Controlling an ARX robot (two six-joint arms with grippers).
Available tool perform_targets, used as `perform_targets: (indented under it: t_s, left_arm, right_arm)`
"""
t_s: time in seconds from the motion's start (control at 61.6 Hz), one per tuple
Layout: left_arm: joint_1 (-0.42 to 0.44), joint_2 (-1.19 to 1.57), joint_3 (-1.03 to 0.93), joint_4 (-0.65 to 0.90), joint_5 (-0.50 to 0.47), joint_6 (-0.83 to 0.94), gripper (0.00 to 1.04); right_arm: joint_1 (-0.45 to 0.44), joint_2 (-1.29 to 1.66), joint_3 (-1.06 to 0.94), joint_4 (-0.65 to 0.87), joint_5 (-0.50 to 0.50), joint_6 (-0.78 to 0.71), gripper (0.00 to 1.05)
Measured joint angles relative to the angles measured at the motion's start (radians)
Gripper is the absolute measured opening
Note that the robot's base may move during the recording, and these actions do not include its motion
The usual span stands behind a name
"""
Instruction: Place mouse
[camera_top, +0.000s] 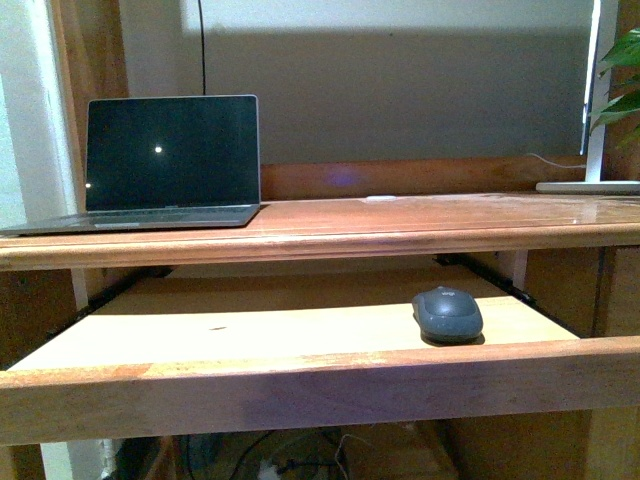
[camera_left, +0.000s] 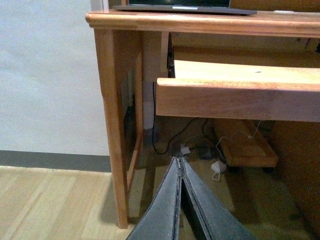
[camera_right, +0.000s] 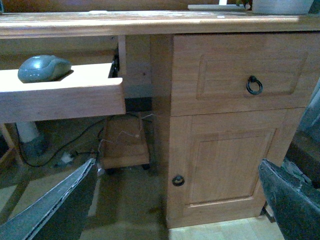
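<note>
My left gripper (camera_left: 180, 162) is closed, its two dark fingers (camera_left: 162, 210) pressed flat together with nothing between them. It hangs low over the wooden floor (camera_left: 50, 200), well below the desk (camera_left: 200, 22). Ahead of it and higher up is the front board of the pull-out tray (camera_left: 235, 100). The desk leg (camera_left: 112, 125) stands off to one side against a pale wall. Under the tray, beyond the fingertips, I see loose cables (camera_left: 165, 145) and a low wooden stand (camera_left: 247, 150) on the floor.

My right gripper (camera_right: 177, 164) is spread wide and holds nothing, with one finger (camera_right: 60, 205) at each edge of its wrist view. It is also low and faces the cabinet door (camera_right: 225, 165) with its dark knob (camera_right: 178, 180). Above that door is a drawer (camera_right: 240, 70) with a ring pull (camera_right: 254, 85).

The mouse (camera_right: 44, 68) is well apart from this gripper, higher up and toward the robot's left. It rests on the tray (camera_right: 65, 95) near the end closest to the cabinet. The tray's front lip stands between the gripper and the mouse.

In the front view neither arm shows. The mouse (camera_top: 447, 313) sits on the right part of the tray (camera_top: 250, 335), with the desk top overhanging just behind it. An open laptop (camera_top: 172, 160) with a dark screen stands on the desk (camera_top: 420, 215) at the far left
</note>
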Motion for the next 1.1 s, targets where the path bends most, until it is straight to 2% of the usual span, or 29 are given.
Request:
perform_targets:
  t_s: [0.438,0.487,0.519,0.552,0.649,0.747,0.828,0.974,1.104]
  left_arm:
    - [0.0,-0.016,0.0,-0.008,0.0,0.0,0.03]
    - [0.0,-0.016,0.0,-0.008,0.0,-0.001,0.04]
    - [0.0,-0.016,0.0,-0.008,0.0,0.0,0.11]
    - [0.0,-0.016,0.0,-0.008,0.0,0.0,0.2]
    - [0.0,-0.016,0.0,-0.008,0.0,0.0,0.38]
    - [0.0,-0.016,0.0,-0.008,0.0,0.0,0.55]
    - [0.0,-0.016,0.0,-0.008,0.0,0.0,0.7]
    - [0.0,-0.016,0.0,-0.008,0.0,0.0,0.97]
    - [0.0,-0.016,0.0,-0.008,0.0,0.001,0.97]
  right_arm:
    - [0.0,0.001,0.0,-0.002,0.0,0.004,0.97]
    - [0.0,0.04,0.028,-0.088,-0.005,0.069,0.97]
    - [0.0,0.1,0.054,-0.133,0.0,0.129,0.97]
    - [-0.001,0.179,0.072,-0.113,0.004,0.184,0.97]
    - [0.007,0.329,0.126,0.001,0.013,0.24,0.97]
    - [0.053,0.494,0.212,0.145,0.065,0.248,0.97]
    - [0.114,0.634,0.291,0.244,0.117,0.247,0.97]
    - [0.283,0.906,0.456,0.376,0.216,0.21,0.97]
    - [0.4,1.098,0.589,0.415,0.278,0.168,0.97]
